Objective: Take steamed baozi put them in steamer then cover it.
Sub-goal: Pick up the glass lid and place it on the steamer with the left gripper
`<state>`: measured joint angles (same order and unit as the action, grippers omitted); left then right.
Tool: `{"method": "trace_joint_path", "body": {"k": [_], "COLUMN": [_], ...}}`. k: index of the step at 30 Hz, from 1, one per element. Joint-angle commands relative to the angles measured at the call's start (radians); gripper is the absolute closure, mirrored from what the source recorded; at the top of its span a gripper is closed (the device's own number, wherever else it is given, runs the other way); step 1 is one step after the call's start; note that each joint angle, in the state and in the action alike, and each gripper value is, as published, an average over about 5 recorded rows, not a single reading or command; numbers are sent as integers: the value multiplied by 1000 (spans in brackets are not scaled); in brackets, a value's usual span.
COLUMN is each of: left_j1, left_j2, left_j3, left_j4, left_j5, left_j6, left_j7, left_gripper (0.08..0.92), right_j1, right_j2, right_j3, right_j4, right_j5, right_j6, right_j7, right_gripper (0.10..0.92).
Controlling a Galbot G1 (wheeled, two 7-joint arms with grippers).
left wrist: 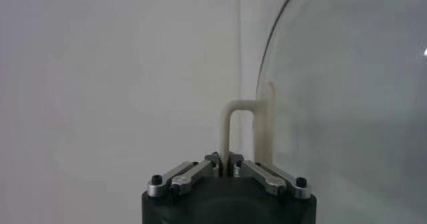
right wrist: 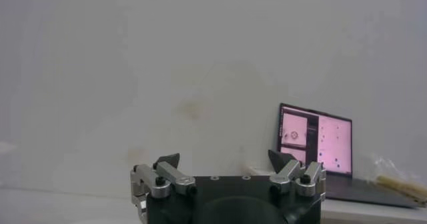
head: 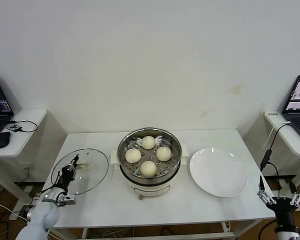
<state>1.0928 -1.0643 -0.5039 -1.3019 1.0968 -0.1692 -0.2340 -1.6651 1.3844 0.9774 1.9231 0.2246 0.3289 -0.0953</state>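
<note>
My left gripper (head: 71, 167) pinches the lid (head: 82, 170) handle (left wrist: 243, 129), left of the steamer (head: 149, 156); my right gripper (head: 280, 200) idles spread, right of it.

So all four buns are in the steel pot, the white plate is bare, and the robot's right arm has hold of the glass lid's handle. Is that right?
Nearly. It is the left gripper that is shut on the handle of the cover, as the left wrist view shows. The right gripper hangs open beside the table. The baozi are in the steamer; the plate is bare.

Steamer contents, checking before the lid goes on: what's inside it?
Four steamed baozi sit on the perforated tray inside the steamer. Whatever lies below the tray is hidden.
</note>
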Motion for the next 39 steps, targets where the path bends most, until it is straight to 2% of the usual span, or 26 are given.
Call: {"method": "trace_joint_path", "body": {"k": [1,6,12,15,18,22,26,31,39], "left_j1": [254,323,351,351,320,237,138,-9,-195], "left_j2": [21,45,102,140,179,224,244,185,-29], "left_j3": [-178,-241,-231,-158,-51,111,257,396,558], "left_j4": [-427,-595,-752,-812,-845,-861,-837,-777,-666], "left_j5": [-14,-47,-155,-213,-286,-350,-319,-225,1], "left_j6": [151,214,298,336,364,399,437,510,606], "left_j7": [97,203,273,282,254,204,213,279,410], "left_gripper": [855,855,855,855,855,855,855,855,855], "right_j1": [15,25,28,27,24,21,25,32,25], "right_j2": [-14,-30,-39,-38,-35,-23,21,94,115], "right_j3": [-29,-50,-61,-64,-72,-85,-95,-106,-113], "right_j4": [-11,-16,-14,-11,-9,-6,-4,-3,-21], "right_j5": [-3,-3,-27,-49,-78,-117,-205,-312,-355], "right_j6": [-5,-13,-11,-5,3,6,17,24,32], "right_j7": [-1,-1,-1,1,2,4,13,27,43], "right_gripper": [203,203,202,203,203,202,203,203,203]}}
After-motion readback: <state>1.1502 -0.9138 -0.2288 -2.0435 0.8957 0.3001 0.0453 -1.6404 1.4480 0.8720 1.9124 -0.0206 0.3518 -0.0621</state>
